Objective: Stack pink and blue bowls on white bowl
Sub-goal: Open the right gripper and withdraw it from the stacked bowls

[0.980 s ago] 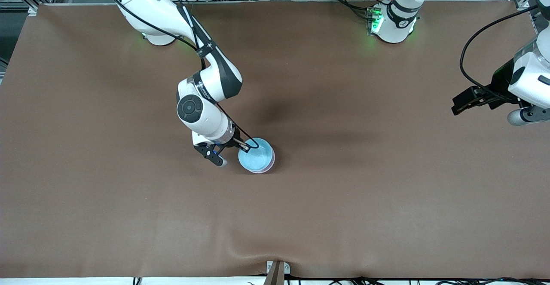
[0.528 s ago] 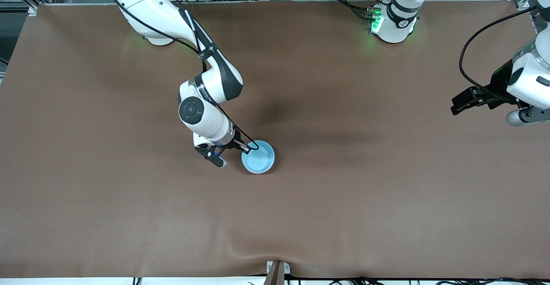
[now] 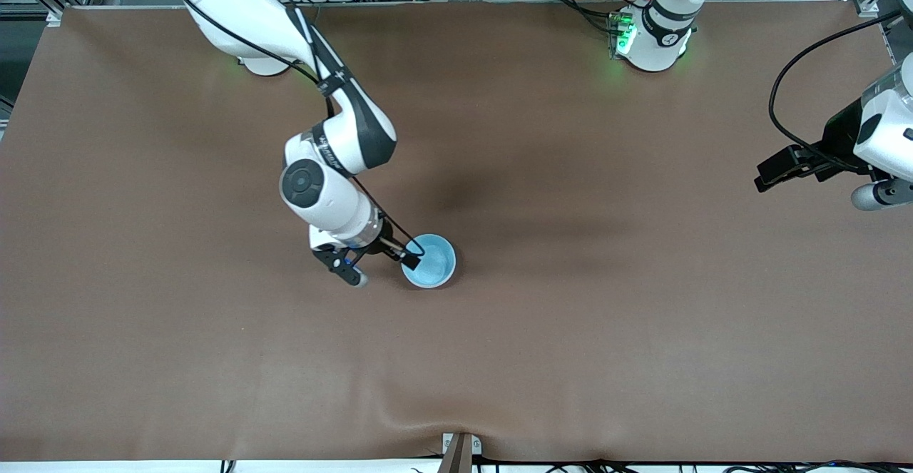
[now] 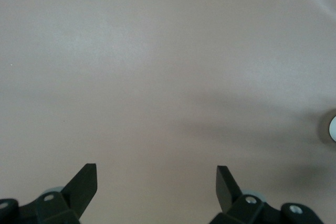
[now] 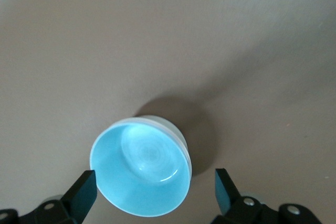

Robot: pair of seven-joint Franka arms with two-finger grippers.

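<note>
The light blue bowl (image 3: 430, 261) sits upright in the middle of the table, and the right wrist view shows its glossy inside (image 5: 142, 174). A thin pale rim (image 5: 164, 123) of a bowl beneath it peeks out at one side; I cannot tell its colour. The pink bowl and the white bowl are otherwise hidden under the blue one. My right gripper (image 3: 381, 265) hangs open over the blue bowl's edge toward the right arm's end, its fingers (image 5: 85, 186) spread less wide than the bowl and holding nothing. My left gripper (image 3: 774, 170) waits open over the left arm's end of the table, also seen as the left gripper (image 4: 156, 179) above bare cloth.
Brown cloth (image 3: 570, 330) covers the whole table. A small bracket (image 3: 460, 448) sits at the table's edge nearest the front camera. Both arm bases (image 3: 653, 45) stand along the edge farthest from that camera.
My right gripper has opened and let go of the blue bowl, which has settled level on the stack and now covers the pink rim. The right hand has drawn back a little.
</note>
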